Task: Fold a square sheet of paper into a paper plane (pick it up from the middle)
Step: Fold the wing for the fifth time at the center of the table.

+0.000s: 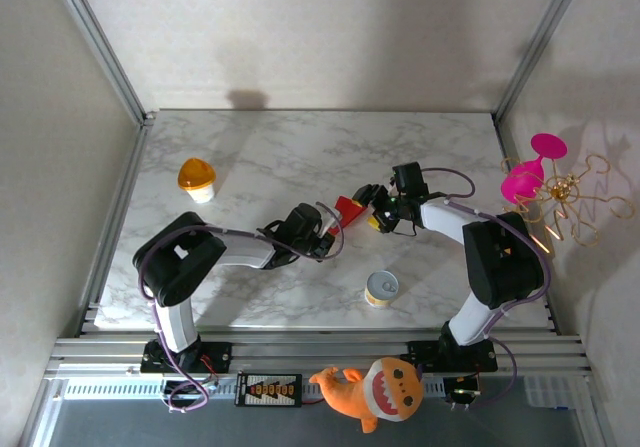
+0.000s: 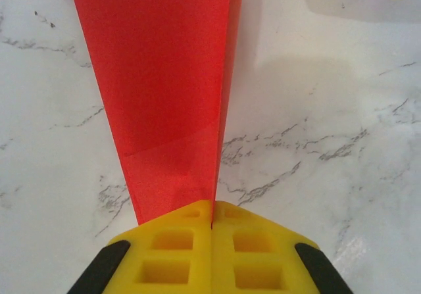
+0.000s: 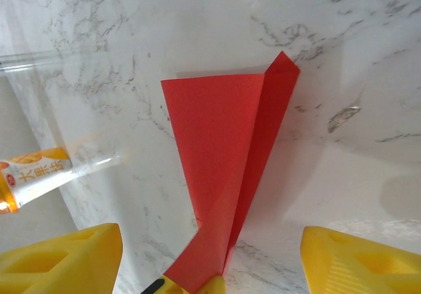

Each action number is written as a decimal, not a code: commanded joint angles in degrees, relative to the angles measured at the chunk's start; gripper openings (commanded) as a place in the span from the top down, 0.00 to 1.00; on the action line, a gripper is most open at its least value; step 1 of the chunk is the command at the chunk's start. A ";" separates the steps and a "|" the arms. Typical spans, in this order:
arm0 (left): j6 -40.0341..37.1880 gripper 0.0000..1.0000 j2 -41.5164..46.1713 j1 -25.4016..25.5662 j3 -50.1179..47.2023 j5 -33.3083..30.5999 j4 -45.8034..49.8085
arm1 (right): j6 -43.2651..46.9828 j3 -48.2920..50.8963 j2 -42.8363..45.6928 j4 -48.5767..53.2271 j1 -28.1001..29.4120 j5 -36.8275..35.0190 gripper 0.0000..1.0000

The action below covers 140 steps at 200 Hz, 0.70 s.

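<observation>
Left hand (image 2: 212, 216): pressed together, clamped on the narrow end of the red folded paper plane (image 2: 164, 77). The plane is near the centre of the white marble desk (image 1: 280, 157). Right hand (image 1: 374, 210): spread apart at the plane's 3 o'clock, clear of it.

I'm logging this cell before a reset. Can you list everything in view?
red paper plane, thin paper folded into a narrow dart: one, red, table centre, narrow end pinched.
round yellow metal tin: one, yellow, near right of table.
domed-lid cup: one, orange over white, far left of table.
plastic goblet: one, magenta, past the table's right edge.
wire ornament: one, gold, beside the goblet.
shark plush toy: one, orange, near rail.
marble table: one, white, grey-veined.
left gripper: one, yellow fingers, shut on the plane.
right gripper: one, yellow fingers, open beside the plane.
</observation>
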<state>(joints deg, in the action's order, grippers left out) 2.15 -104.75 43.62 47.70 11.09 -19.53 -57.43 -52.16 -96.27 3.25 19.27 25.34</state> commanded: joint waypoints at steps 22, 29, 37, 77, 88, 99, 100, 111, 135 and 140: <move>8.39 1.00 -0.46 -2.76 0.12 9.38 -1.07 | 3.04 0.22 1.79 1.52 -0.35 -2.51 0.27; 9.71 1.00 -0.50 -3.09 -0.04 10.04 -1.60 | 3.42 0.22 1.89 1.37 -0.33 -2.61 0.27; 11.21 1.00 -0.54 -3.51 -0.06 11.08 -2.12 | 4.08 0.22 1.96 1.16 -0.34 -2.63 0.27; 19.50 1.00 -0.85 -5.18 -1.62 15.18 -7.80 | 9.46 0.93 2.46 -1.14 -0.37 -2.72 0.28; 21.98 1.00 -1.11 -5.53 -2.23 16.16 -9.80 | 11.88 2.21 3.13 -3.89 -0.28 -1.93 0.29; 24.38 1.00 -1.39 -5.73 -2.84 16.68 -11.62 | 14.00 3.42 3.99 -5.76 -0.11 -1.97 0.29; 24.61 1.00 -1.41 -5.78 -2.90 16.72 -11.82 | 14.18 3.49 4.03 -5.87 -0.11 -2.06 0.29; 26.84 1.00 -1.80 -5.99 -3.59 17.35 -13.67 | 16.38 4.07 4.55 -6.28 0.09 -2.95 0.30; 31.29 1.00 -2.60 -6.26 -4.84 18.13 -17.39 | 20.95 4.35 4.47 -5.52 0.67 -4.26 0.31; 32.06 1.00 -2.77 -6.26 -4.98 18.30 -18.03 | 21.70 4.27 4.24 -5.18 0.89 -4.30 0.32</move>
<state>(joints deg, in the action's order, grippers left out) 27.40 -105.95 37.98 44.16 26.72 -31.62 -42.68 -48.73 -92.97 -1.13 19.42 22.96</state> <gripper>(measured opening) 0.046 0.688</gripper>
